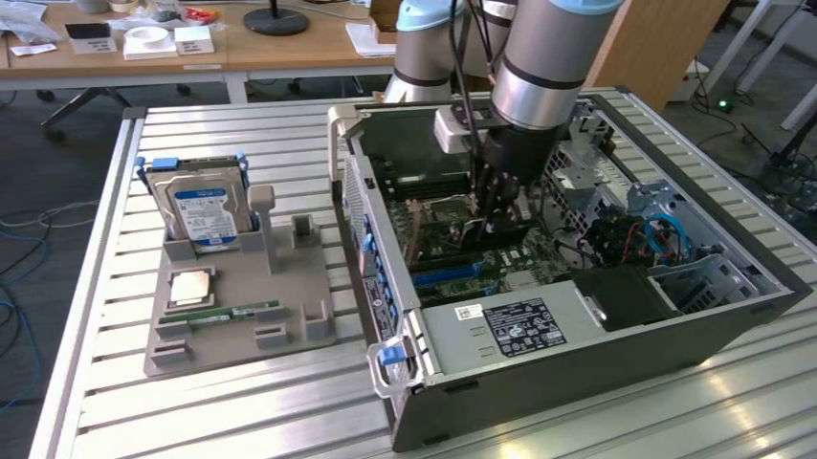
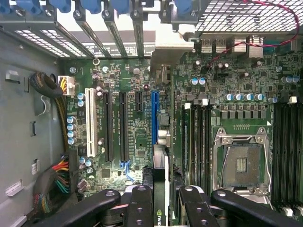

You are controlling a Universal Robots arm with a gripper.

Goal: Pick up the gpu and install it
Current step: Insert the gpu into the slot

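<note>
Though only partly closed, pinches the thin gpu point(image 2: 160, 210) edge-on between gripper point(image 2: 164, 190) fingers point(image 2: 141, 208). Hangs it over the motherboard point(image 2: 132, 142), near the blue slot point(image 2: 155, 118). Probably light, stiff, fragile: best held by flat faces, off connector contacts.

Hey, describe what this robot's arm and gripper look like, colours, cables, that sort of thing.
The arm is built of round silver-grey tubes with pale blue joint caps. A white box sits at the wrist, with thin black cables beside it. The gripper is black; its fingers are jointed bars with round pivot pins.
</note>
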